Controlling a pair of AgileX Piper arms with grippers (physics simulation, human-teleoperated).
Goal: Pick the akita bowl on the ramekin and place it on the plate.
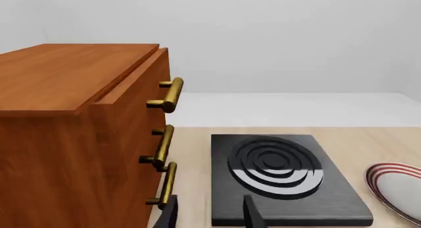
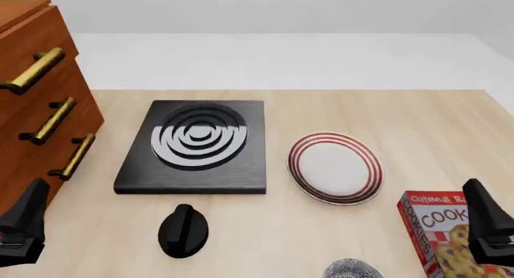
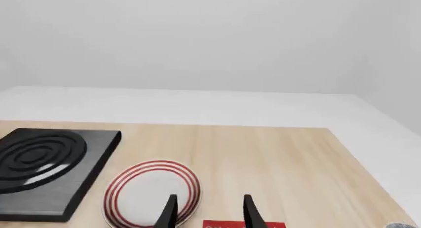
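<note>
One cookie box [image 2: 440, 233] reading "Oatmeal", "COOK", beside plate [image 2: 335, 167]

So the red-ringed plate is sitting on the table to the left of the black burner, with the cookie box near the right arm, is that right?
Not quite. The front view shows the plate lying to the right of the black burner, not the left. The rest holds: it rests on the table, and the cookie box stands near the right gripper.
</note>
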